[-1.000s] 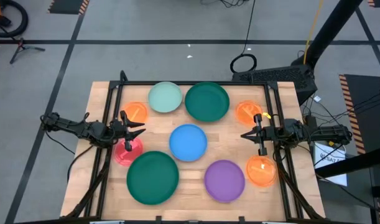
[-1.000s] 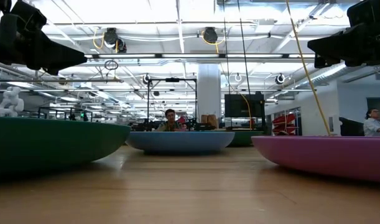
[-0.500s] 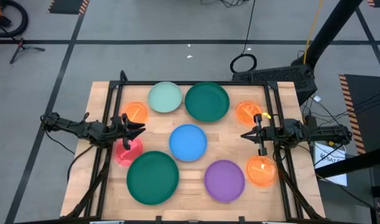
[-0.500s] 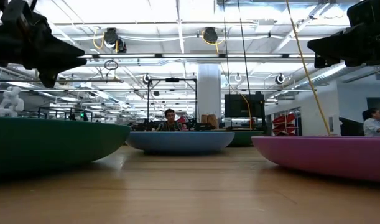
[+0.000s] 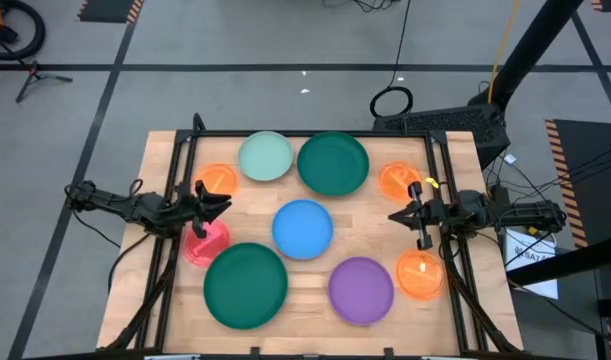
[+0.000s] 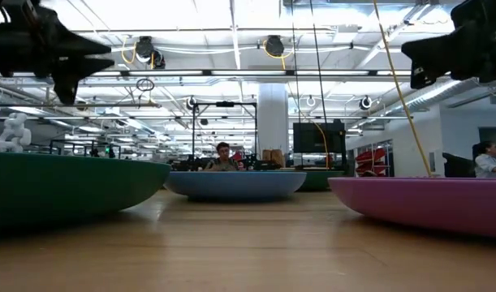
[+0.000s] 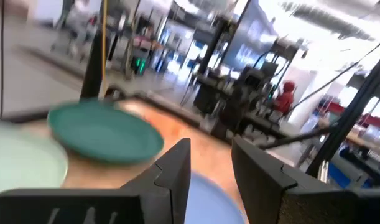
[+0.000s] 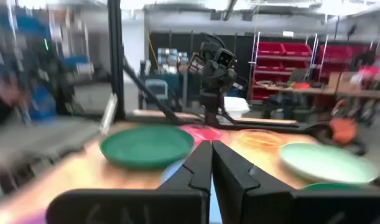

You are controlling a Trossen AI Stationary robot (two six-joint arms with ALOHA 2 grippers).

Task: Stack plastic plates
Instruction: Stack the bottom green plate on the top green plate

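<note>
Nine plates lie flat on the wooden table, none on another. In the high view they are the mint plate (image 5: 265, 157), the far dark green plate (image 5: 333, 164), orange plates (image 5: 217, 181) (image 5: 397, 180) (image 5: 421, 275), the blue plate (image 5: 303, 228), the pink plate (image 5: 205, 243), the near dark green plate (image 5: 245, 285) and the purple plate (image 5: 361, 290). My left gripper (image 5: 217, 208) (image 7: 211, 158) hovers open above the table between the far-left orange plate and the pink plate. My right gripper (image 5: 400, 218) (image 8: 209, 158) hovers shut between the two right-hand orange plates.
A black frame (image 5: 185, 150) runs along the table's left, right and far sides. Bare wood shows between the blue plate and each gripper. In the low view both grippers (image 6: 61, 57) (image 6: 450, 53) hang well above the plates. People sit in the room behind.
My left gripper has turned about its wrist and risen a little, drifting slightly toward the far edge. My right gripper has turned slightly in place. No plate has moved.
</note>
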